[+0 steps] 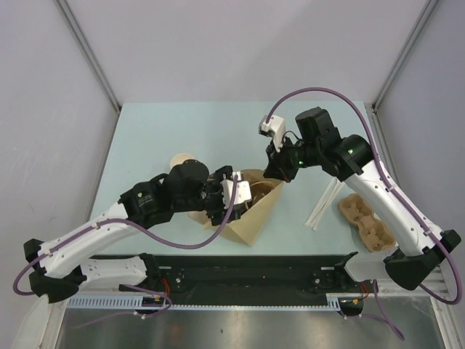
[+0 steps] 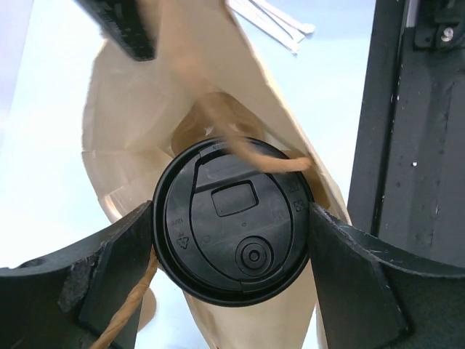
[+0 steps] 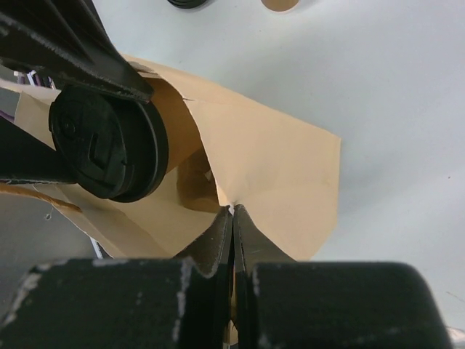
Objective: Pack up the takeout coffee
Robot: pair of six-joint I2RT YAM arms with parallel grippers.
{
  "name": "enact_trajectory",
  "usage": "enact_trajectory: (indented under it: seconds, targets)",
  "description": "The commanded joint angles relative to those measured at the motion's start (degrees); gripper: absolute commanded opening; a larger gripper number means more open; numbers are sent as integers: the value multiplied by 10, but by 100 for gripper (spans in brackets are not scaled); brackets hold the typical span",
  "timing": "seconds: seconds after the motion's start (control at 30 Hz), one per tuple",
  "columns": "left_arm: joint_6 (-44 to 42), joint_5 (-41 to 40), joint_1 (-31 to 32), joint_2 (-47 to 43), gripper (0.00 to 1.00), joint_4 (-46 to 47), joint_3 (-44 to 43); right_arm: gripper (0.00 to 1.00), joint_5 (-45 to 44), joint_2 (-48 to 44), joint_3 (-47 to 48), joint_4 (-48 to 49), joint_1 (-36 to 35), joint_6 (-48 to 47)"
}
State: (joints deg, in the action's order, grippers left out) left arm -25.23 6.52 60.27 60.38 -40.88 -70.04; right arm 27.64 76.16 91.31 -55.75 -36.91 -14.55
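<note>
My left gripper [image 2: 232, 240] is shut on a takeout coffee cup, its fingers pressing both sides of the round black lid [image 2: 236, 218]. It holds the cup at the open mouth of the tan paper bag [image 2: 145, 109], and a string handle [image 2: 243, 149] lies across the lid. The right wrist view shows the same lid [image 3: 102, 145] just inside the bag [image 3: 283, 174]. My right gripper [image 3: 232, 214] is shut on the bag's rim and holds it open. From above, both grippers, the left [image 1: 227, 195] and the right [image 1: 275, 171], meet at the bag [image 1: 254, 218].
A round tan disc lies behind my left arm. The brown pulp cup tray [image 1: 367, 222] lies at the right, with white stirrers [image 1: 323, 203] beside it. A black rail [image 2: 414, 145] runs along the table's near edge.
</note>
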Motion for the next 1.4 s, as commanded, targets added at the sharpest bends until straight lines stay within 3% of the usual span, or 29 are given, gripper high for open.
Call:
enact_trajectory:
  seconds: [0.0,0.33,0.47,0.77,0.9,1.07,1.2,1.37]
  targets:
    - [51,45,-31,22,19,-10,8,0,20,-22,-4,41,-4,16]
    - [76,119,-21,18,20,68,39,0,5,-56,-65,88,-4,38]
    - [53,44,42,20,18,78,40,0,-26,-57,-69,93,-5,49]
    - [97,-19,30,61,16,42,23,0,-36,-69,-75,87,-6,63]
    - [72,-82,38,66,16,39,-19,0,-47,-70,-80,80,-7,70]
    - [-9,-110,80,94,16,-1,-76,0,-66,-63,-89,87,-7,76]
    - [-20,-128,90,127,17,-47,-143,0,-80,-59,-89,90,-6,78]
    - [-27,-120,91,128,16,-75,-147,0,-84,-60,-89,91,-6,80]
